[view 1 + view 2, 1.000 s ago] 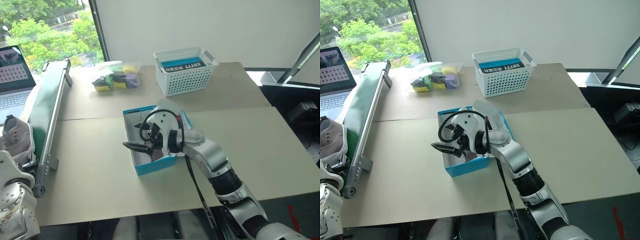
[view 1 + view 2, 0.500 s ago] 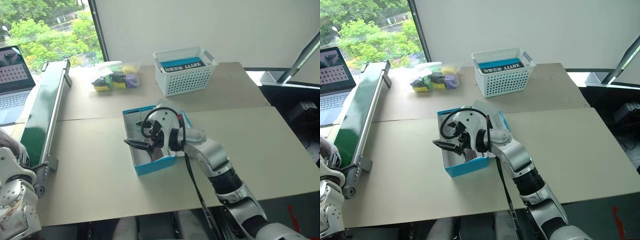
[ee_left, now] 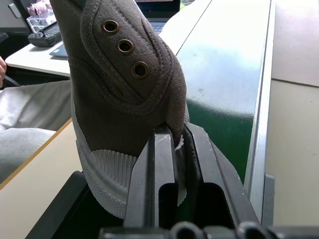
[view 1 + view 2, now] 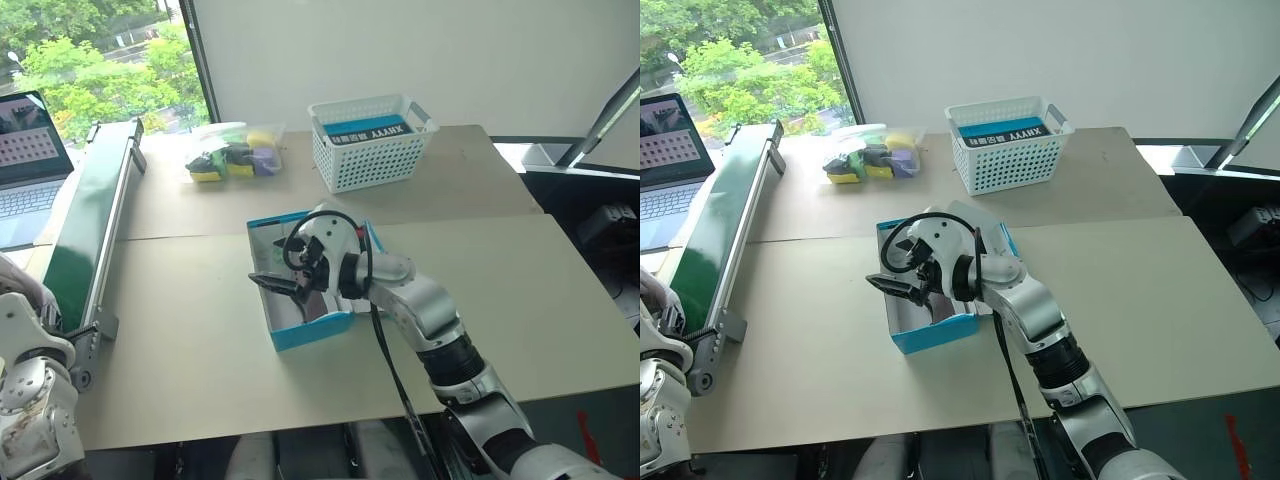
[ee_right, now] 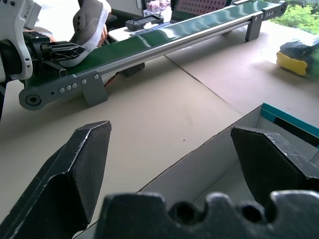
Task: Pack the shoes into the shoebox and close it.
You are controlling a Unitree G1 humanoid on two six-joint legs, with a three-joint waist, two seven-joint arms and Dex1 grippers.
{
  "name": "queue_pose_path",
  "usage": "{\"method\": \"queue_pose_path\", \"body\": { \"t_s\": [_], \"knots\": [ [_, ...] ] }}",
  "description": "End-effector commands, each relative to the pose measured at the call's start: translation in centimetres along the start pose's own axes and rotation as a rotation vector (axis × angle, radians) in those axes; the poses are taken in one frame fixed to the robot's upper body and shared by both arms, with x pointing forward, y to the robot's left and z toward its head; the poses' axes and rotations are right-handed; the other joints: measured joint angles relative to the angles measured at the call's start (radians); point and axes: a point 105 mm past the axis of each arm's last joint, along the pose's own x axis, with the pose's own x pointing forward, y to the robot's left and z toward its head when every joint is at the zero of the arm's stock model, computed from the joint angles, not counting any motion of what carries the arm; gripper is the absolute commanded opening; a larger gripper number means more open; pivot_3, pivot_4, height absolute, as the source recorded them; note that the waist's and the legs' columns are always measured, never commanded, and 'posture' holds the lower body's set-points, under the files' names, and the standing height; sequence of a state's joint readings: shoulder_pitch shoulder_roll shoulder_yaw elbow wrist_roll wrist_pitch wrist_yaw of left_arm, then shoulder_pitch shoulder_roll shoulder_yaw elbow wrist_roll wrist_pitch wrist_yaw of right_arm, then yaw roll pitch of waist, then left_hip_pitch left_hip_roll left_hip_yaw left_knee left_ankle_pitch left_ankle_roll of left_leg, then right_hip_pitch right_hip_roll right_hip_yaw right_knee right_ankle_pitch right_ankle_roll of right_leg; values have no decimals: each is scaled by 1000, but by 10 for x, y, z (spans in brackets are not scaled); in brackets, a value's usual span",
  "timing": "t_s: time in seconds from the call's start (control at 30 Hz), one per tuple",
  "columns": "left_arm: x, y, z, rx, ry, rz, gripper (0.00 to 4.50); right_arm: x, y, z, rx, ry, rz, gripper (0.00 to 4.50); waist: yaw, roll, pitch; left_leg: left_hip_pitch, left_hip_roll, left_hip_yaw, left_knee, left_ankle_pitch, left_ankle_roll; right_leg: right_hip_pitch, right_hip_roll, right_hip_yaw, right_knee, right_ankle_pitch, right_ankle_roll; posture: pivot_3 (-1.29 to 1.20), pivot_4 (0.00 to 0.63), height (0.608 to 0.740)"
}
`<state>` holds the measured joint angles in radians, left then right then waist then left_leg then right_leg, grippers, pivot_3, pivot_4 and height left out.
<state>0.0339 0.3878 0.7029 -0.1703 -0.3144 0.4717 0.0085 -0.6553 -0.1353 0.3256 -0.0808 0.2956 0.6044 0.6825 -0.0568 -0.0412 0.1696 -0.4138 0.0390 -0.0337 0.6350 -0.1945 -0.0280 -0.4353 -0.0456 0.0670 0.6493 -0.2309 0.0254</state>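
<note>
A grey-brown shoe [image 3: 119,84] with a white sole stands toe-up at the near end of the green conveyor, and my left gripper [image 3: 177,138] is shut on its fabric edge. The right wrist view shows the same shoe [image 5: 91,20] and left gripper [image 5: 60,50] far off. The blue shoebox [image 4: 303,335] lies open on the table in front of me, white inside. My right gripper [image 4: 273,285] hovers open over the box's left side, pointing towards the conveyor, with nothing between its fingers [image 5: 75,169]. The box's white wall [image 5: 199,164] lies just under it.
A green conveyor [image 4: 90,215] runs along the table's left edge, with a laptop [image 4: 25,150] beyond it. A white lattice basket [image 4: 365,150] and a bag of coloured items [image 4: 230,152] stand at the back. A person in grey clothing [image 3: 30,114] sits past the conveyor.
The shoe that showed at the left edge of the head views has slipped almost out of them. The right gripper stays open over the box.
</note>
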Motion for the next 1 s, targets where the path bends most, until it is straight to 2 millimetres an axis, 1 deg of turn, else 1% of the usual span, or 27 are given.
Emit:
{"method": "queue_pose_path", "body": {
  "t_s": [0.03, 0.1, 0.17, 0.23, 0.3, 0.33, 0.37, 0.43, 0.47, 0.5, 0.53, 0.6, 0.67, 0.83, 1.0],
  "knots": [
    [-1, 0, 10, 5, -42, 2, 32, -1, -3, 17, -20, -49, -8, 4500, 2, 0, 0, 0, 0, 0, 0, 0, 0, 0, 0, 0, 0, 0, 0, 0, 150, 730],
    [-2, -4, 13, 19, -59, -11, 32, -1, -6, 18, -11, -50, -16, 4500, 3, 0, 0, 0, 0, 0, 0, 0, 0, 0, 0, 0, 0, 0, 0, 0, 150, 730],
    [-9, -24, 35, 31, -167, -76, 32, 0, -14, 20, 36, -58, -53, 4500, 4, 0, 0, 0, 0, 0, 0, 0, 0, 0, 0, 0, 0, 0, 0, 0, 150, 730],
    [-22, -57, 58, 69, -280, -203, 32, 1, -27, 19, 111, -47, -110, 4500, 9, 0, 0, 0, 0, 0, 0, 0, 0, 0, 0, 0, 0, 0, 0, 0, 150, 730],
    [-39, -92, 73, 131, -356, -337, 32, 2, -38, 18, 192, -31, -154, 4500, 17, -2, -1, -1, 0, 0, 1, 0, 0, 0, 0, 0, 0, 1, 0, 0, 150, 730],
    [-50, -113, 77, 155, -376, -418, 32, 2, -45, 17, 256, -22, -176, 4500, 18, -2, -1, -1, 0, 0, 1, 0, 0, 0, 0, -1, 0, 1, 0, 0, 150, 730],
    [-58, -130, 79, 167, -389, -483, 32, 3, -50, 18, 311, -20, -185, 4500, 18, -2, -1, -1, 0, 0, 1, 0, -1, 0, 0, -1, 0, 1, 0, 0, 150, 730],
    [-76, -159, 82, 175, -410, -605, 32, 5, -55, 22, 430, -26, -177, 4500, 15, -2, -1, -1, 0, 0, 1, 0, -1, 0, 0, 0, -1, 1, 0, 0, 150, 730],
    [-89, -178, 85, 149, -421, -689, 32, 7, -56, 26, 517, -40, -155, 4500, 15, -2, -1, -1, 0, 0, 1, 0, -1, 0, 0, 0, -1, 1, 0, 0, 150, 730],
    [-98, -190, 87, 131, -428, -746, 32, 8, -56, 29, 576, -47, -136, 4500, 15, -2, -1, -1, 0, 0, 1, 0, 0, 0, 0, 0, -1, 1, 0, 0, 150, 730],
    [-111, -205, 90, 98, -430, -828, 32, 10, -59, 35, 662, -70, -115, 4500, 13, -2, -1, -1, 0, 0, 1, 0, 0, 0, 0, 0, -1, 1, 0, 0, 150, 730],
    [-129, -223, 93, 61, -428, -928, 32, 12, -62, 44, 777, -105, -83, 4500, 8, -2, -1, -2, 0, 0, 1, 0, 0, 0, 0, 0, 0, 1, 0, 0, 150, 730],
    [-138, -232, 94, 41, -421, -980, 32, 12, -66, 52, 870, -137, -58, 4500, 2, -2, -1, -2, 0, 0, 1, 0, 0, 0, 1, 0, 0, 1, 0, 0, 150, 730],
    [-145, -241, 91, 44, -401, -1037, 32, 9, -78, 69, 1071, -242, -8, 4500, -1, -1, 0, -2, 1, 0, 1, 0, 0, 0, 1, 0, -1, 1, 0, 0, 150, 730],
    [-143, -241, 90, 55, -394, -1046, 32, 11, -75, 77, 1070, -246, 16, 4500, -4, -1, 0, -2, 1, 0, 1, 0, 0, 0, 2, 0, -1, 1, 0, 0, 150, 730]
  ]
}}
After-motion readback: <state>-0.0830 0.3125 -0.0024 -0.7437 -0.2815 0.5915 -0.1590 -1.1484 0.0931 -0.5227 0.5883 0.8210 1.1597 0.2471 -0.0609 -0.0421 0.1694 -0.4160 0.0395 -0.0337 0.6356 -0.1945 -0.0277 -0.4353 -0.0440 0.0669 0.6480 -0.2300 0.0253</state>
